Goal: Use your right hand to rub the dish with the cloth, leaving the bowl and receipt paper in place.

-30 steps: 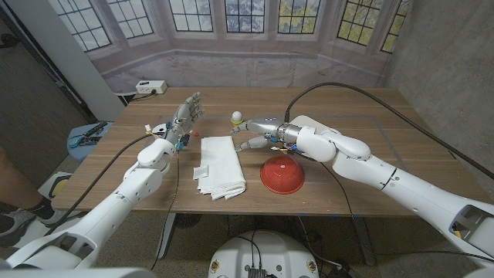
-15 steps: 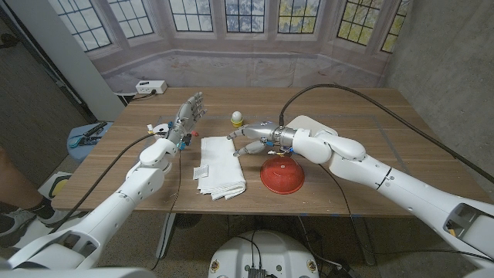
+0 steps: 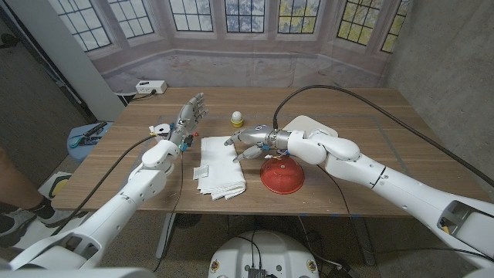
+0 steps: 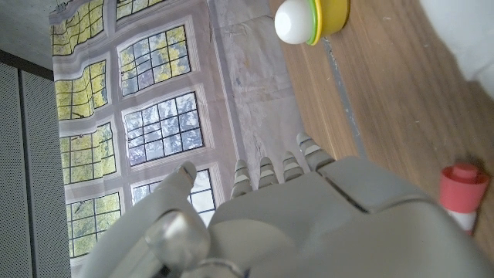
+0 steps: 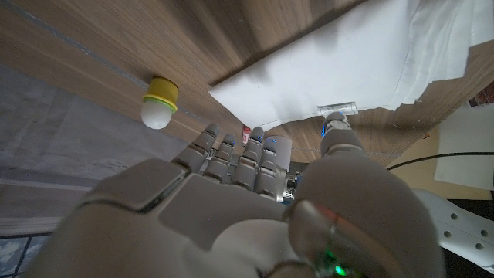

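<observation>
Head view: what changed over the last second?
The right hand moved down toward the far-right part of the white cloth; nothing gripped yet. The left hand, cloth, bowl and small yellow-and-white object stayed put.

In the head view the right robot hand (image 3: 248,142) covers the far-right corner of the white cloth (image 3: 220,165), so whether its fingertips touch the fabric cannot be told. The red bowl (image 3: 282,174) lies partly under that wrist. A pale plate (image 3: 309,123) behind the forearm is mostly hidden. The small slip (image 3: 201,171) on the cloth is too small to read. In the left wrist view, the cloth (image 4: 471,31) is cut off at the edge.
</observation>
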Robot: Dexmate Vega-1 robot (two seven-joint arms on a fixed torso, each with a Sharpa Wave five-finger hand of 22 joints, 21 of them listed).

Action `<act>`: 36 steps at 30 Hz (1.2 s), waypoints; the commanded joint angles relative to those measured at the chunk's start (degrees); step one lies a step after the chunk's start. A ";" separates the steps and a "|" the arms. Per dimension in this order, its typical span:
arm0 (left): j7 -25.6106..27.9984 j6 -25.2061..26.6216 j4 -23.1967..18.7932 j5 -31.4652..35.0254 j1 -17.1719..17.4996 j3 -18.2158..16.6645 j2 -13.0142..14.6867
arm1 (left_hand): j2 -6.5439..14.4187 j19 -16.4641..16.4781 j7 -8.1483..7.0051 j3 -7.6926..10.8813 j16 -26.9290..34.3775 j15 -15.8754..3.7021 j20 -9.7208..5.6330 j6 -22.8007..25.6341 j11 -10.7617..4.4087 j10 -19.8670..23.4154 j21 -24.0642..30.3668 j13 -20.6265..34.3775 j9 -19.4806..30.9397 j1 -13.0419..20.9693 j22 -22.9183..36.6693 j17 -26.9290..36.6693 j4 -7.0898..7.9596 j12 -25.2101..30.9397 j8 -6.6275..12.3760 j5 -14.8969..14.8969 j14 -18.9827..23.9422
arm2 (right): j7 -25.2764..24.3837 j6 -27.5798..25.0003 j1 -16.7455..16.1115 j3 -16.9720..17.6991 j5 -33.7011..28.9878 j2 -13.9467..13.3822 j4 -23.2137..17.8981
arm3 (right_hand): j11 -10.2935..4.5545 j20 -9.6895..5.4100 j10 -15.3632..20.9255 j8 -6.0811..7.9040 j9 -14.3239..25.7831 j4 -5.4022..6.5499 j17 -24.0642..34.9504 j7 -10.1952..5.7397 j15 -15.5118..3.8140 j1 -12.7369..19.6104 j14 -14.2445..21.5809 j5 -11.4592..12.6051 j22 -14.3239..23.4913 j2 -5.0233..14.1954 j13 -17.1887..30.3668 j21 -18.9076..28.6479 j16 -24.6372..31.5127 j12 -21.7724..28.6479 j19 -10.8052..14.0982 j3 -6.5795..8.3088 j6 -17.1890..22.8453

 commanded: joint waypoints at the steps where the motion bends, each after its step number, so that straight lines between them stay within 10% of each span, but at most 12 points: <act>1: 0.38 -0.64 -0.42 0.10 0.75 0.16 -0.39 | 0.19 0.42 0.04 0.33 -0.03 0.13 0.27 0.07 -0.15 0.08 -0.27 0.11 0.19 -0.41 0.27 0.19 -0.25 -0.05 -0.07 0.12 0.61 | 2.24 -1.83 1.18 -1.98 -2.35 2.56 1.73 | 0.09 0.24 -1.07 -0.43 0.09 0.42 0.15 0.21 0.75 0.79 -1.05 0.51 0.18 -0.25 0.03 0.00 -0.20 -0.38 -0.96 0.30 -0.88; 36: 1.54 0.15 -2.48 0.91 1.82 0.58 0.19 | 0.09 0.79 0.29 0.74 -0.03 0.05 0.09 0.47 -0.28 0.53 -0.31 0.11 0.20 -0.53 0.27 0.15 -0.66 -0.07 0.00 0.11 1.06 | 3.86 -6.57 3.81 -7.07 -3.30 7.44 6.31 | 0.21 1.16 -6.11 -1.02 0.14 0.37 0.23 0.22 2.34 2.69 -3.85 0.85 0.20 -1.87 0.14 0.28 -0.29 -1.03 -3.86 0.53 -5.43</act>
